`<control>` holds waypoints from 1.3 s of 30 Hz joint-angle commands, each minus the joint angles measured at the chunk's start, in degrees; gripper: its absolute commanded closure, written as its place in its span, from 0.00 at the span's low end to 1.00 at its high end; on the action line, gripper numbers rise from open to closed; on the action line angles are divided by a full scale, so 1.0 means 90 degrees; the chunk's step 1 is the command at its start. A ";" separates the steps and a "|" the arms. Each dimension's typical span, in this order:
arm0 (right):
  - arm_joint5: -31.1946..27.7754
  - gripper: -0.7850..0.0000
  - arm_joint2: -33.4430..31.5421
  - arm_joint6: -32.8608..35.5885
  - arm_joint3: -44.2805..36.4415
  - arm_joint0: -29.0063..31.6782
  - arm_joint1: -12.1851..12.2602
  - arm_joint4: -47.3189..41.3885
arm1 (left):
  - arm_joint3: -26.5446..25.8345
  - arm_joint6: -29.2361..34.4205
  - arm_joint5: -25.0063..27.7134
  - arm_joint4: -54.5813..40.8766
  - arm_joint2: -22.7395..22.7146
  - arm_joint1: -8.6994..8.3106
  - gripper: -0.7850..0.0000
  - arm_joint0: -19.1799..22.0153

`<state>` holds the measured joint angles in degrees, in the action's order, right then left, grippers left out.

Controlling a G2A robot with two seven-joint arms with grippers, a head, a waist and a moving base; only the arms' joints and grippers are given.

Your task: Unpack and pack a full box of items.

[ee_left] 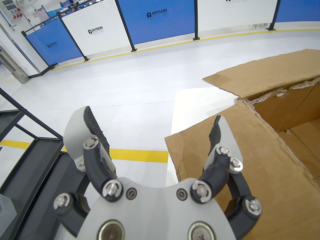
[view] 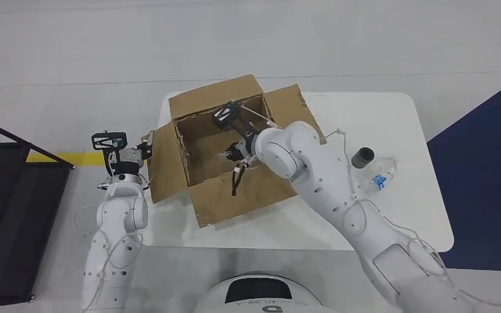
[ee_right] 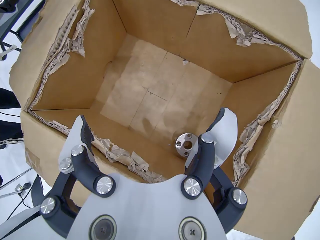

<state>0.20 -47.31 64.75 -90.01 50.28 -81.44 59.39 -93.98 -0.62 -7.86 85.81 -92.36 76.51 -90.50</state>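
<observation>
With both arms' jaws spread, the right should drop straight onto the flange [ee_right: 181, 148] near the box [ee_right: 155, 26] wall, clearing cardboard.

This looks like a factory hall or industrial test floor. Blue and white perforated partition panels on black posts [ee_left: 160, 18] fence off a bay. The smooth pale grey floor [ee_left: 105, 83] carries yellow painted lines [ee_left: 140, 155], and a grey wall box with red sockets [ee_left: 9, 11] hangs at the side.
</observation>
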 commanded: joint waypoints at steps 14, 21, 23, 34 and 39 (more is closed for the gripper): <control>0.1528 0.00 0.0490 0.1238 0.1792 -0.0858 -0.0344 -0.0343 | 0.0000 0.0000 0.0000 0.0000 0.0000 0.0000 0.00 0.0000; 0.1903 0.00 0.0975 0.1360 0.2581 -0.1155 -0.0610 -0.0326 | 0.0000 0.0000 0.0000 0.0000 0.0000 0.0000 0.00 0.0000; 0.2000 0.00 0.1034 0.1313 0.2833 -0.1228 -0.0684 -0.0407 | 0.0000 0.0000 0.0000 0.0000 0.0000 0.0000 0.00 0.0000; 0.2374 0.00 0.1204 0.1430 0.3740 -0.1606 -0.0980 -0.0601 | 0.0000 0.0000 0.0000 0.0000 0.0000 0.0000 0.00 0.0000; 0.2373 0.00 0.1323 0.1309 0.4102 -0.1699 -0.1115 -0.0620 | 0.0000 0.0000 0.0000 0.0000 0.0000 0.0000 0.00 0.0000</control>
<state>21.54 -35.52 76.78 -53.62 35.12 -91.30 53.87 -93.98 -0.62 -7.86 85.81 -92.36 76.51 -90.50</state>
